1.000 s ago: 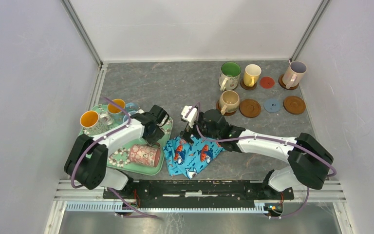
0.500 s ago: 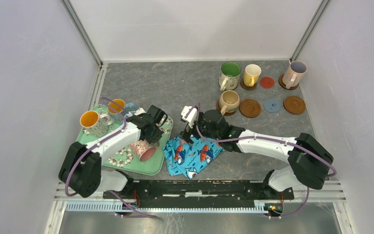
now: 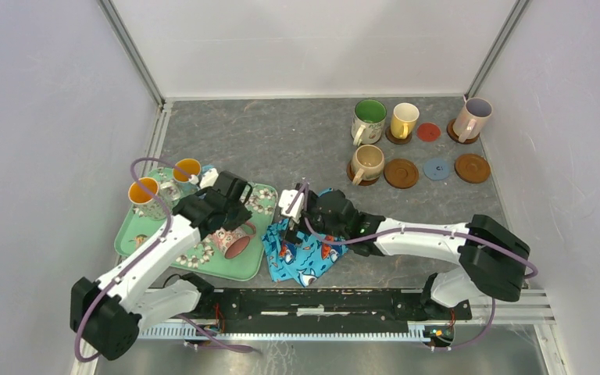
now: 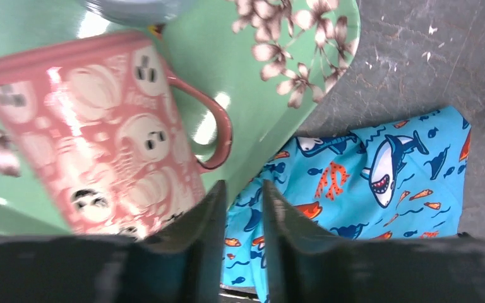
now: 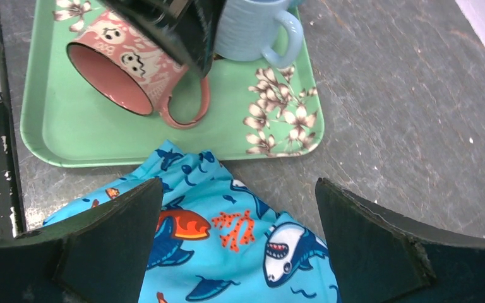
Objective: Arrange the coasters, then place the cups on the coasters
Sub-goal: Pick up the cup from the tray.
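Grey stone-patterned table point(image 3: 281, 133), white walls on three sides. Nearest the arm bases lay the blue fish-print cloth point(image 5: 227, 246), with the right tool point(image 5: 239, 189) hanging over it, released wide and empty; it had shifted left over the last second. Just left of the cloth sat the green floral tray point(image 5: 88, 139). The pink cup point(image 4: 101, 126) lay on its side on the tray, mouth toward the near edge and handle toward the cloth. A second earlier its side had faced the overhead camera, so it had rolled or been turned without being righted. The left tool point(image 4: 245, 192) stood just beside the cup's handle, clenched to a thin slit with only cloth showing through. Judgement: that grasp missed, and the cup needs another attempt. Contact between finger and cup could not be made out. Further back on the tray stood the light blue cup point(image 5: 252, 31), hidden by the left arm from above, and two orange-lined cups point(image 3: 144, 191). Far right, four cups point(image 3: 369, 117) sat on coasters showing only as rims. Four bare coasters point(image 3: 401, 173) waited beside them, so the task was about half done.
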You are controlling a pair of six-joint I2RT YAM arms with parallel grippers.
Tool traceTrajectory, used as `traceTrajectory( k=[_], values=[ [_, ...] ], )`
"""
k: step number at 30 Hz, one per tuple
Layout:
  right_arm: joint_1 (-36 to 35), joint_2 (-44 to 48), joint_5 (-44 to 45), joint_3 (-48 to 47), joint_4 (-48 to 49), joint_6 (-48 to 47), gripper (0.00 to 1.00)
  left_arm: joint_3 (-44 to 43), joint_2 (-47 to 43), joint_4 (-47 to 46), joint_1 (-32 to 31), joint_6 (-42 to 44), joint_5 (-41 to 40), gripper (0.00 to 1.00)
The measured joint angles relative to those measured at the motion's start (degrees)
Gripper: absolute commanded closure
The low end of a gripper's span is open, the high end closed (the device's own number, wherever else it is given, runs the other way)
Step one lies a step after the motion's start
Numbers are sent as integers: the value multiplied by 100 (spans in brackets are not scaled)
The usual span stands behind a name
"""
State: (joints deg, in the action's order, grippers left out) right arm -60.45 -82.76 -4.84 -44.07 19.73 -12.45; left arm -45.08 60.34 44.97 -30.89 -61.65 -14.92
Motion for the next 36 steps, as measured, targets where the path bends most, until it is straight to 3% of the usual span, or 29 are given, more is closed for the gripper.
traceTrajectory(
  k=[2, 7, 15, 28, 36],
  values=[
    [-140, -72, 83, 68, 236, -164, 2, -90, -212, 284, 0, -13, -249, 48],
    [-461, -527, 190, 151, 824, -730, 2, -201, -815, 949, 0, -208, -979, 33],
    [-999, -1456, 308, 260, 2026, -2164, 2, -227, -975, 1539, 57, -319, -1711, 17],
    [-1097, -2706, 341, -345, 2573, -3254, 6, -745, -984, 1558, 234, -175, -2253, 15],
    [-1167, -3034, 334, -859, 2562, -3427, 9, -125, -1071, 1471, 474, -188, -2304, 19]
  ],
)
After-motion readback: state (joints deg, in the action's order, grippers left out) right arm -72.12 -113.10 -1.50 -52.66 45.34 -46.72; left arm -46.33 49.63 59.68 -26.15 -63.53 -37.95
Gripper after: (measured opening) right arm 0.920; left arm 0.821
